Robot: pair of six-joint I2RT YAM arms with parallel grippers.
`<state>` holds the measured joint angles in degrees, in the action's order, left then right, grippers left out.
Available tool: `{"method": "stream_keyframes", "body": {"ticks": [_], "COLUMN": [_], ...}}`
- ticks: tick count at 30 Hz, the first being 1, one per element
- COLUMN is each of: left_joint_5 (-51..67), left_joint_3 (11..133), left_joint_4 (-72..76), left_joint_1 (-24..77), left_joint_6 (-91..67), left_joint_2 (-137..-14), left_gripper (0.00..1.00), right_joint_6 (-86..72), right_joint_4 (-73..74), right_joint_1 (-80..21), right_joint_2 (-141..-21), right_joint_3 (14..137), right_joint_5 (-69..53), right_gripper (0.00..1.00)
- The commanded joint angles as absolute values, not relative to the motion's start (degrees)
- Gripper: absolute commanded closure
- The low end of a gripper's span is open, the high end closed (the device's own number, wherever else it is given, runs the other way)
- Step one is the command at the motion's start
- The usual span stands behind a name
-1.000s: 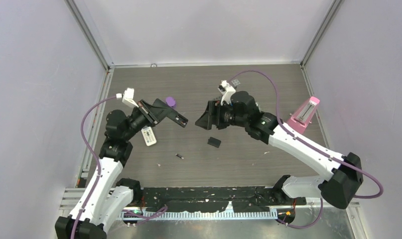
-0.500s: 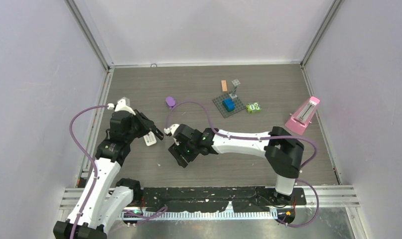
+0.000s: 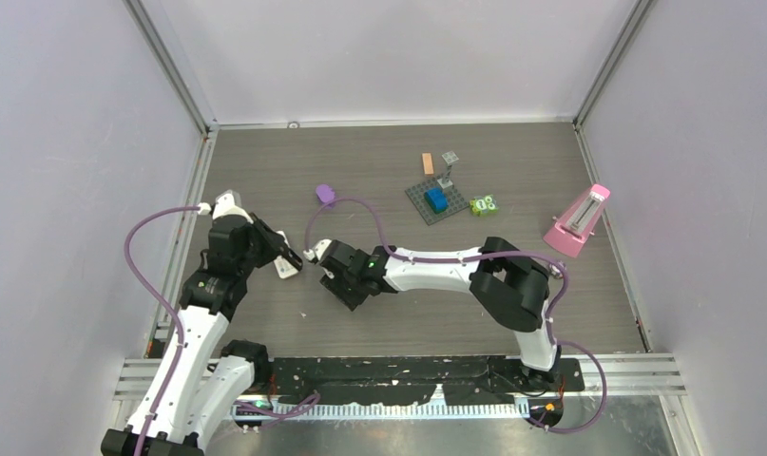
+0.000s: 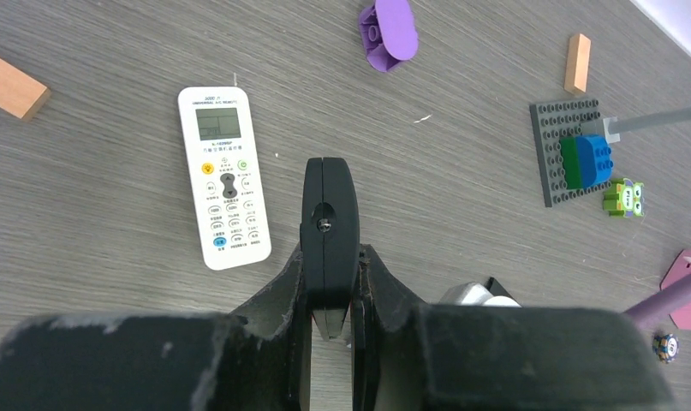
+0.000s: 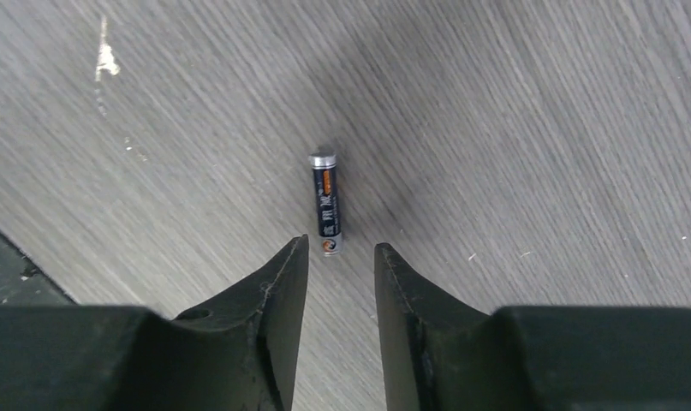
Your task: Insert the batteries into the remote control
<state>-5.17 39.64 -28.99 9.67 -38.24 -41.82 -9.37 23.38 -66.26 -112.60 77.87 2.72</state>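
Observation:
The white remote control lies face up on the wood table, keys showing; from above it peeks out beside my left gripper. My left gripper is shut on a flat black piece standing on edge, just right of the remote. One dark battery with a silvery end lies on the table. My right gripper hovers low over it, jaws apart, the battery's near end just ahead of the fingertips and untouched. In the top view the right gripper hides the battery.
A purple piece lies behind the remote. Farther back stand a grey baseplate with a blue brick, an orange block and a green figure. A pink metronome is at the right. A wooden block lies left of the remote.
The right arm swung from the back centre down to the front left, over the battery, and its jaws narrowed. The left arm drew back and lower beside the remote, still gripping the black piece.

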Motion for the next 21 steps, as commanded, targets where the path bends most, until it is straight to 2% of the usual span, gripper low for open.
{"method": "stream_keyframes", "body": {"ticks": [1, 9, 12, 15, 21], "left_joint_5": [-7.17, -6.55, -5.72, -5.34, -2.02], "left_joint_3": [41.75, 41.61, 41.45, 41.46, 40.78], "left_joint_4": [-28.49, -27.7, -27.36, -27.36, -26.25], "left_joint_1": [9.36, 9.32, 9.33, 9.34, 9.37], "left_joint_6": [-37.11, -37.09, -37.09, -36.95, -36.9], "left_joint_2": [-41.59, -42.01, -42.16, -42.22, -42.23], "left_gripper": [1.0, 1.0, 1.0, 1.0, 1.0], "right_joint_6": [-8.36, -9.09, -9.81, -11.21, -12.91], "right_joint_4": [21.22, 21.52, 21.52, 21.76, 21.96], "right_joint_1": [-66.35, -66.35, -66.23, -66.26, -65.83], "right_joint_2": [-113.68, -115.35, -115.55, -115.22, -110.71], "right_joint_3": [80.66, 81.21, 80.92, 80.69, 79.11], "right_joint_5": [5.83, 4.54, 4.12, 3.08, 4.53], "right_gripper": [0.62, 0.69, 0.74, 0.83, 0.89]}}
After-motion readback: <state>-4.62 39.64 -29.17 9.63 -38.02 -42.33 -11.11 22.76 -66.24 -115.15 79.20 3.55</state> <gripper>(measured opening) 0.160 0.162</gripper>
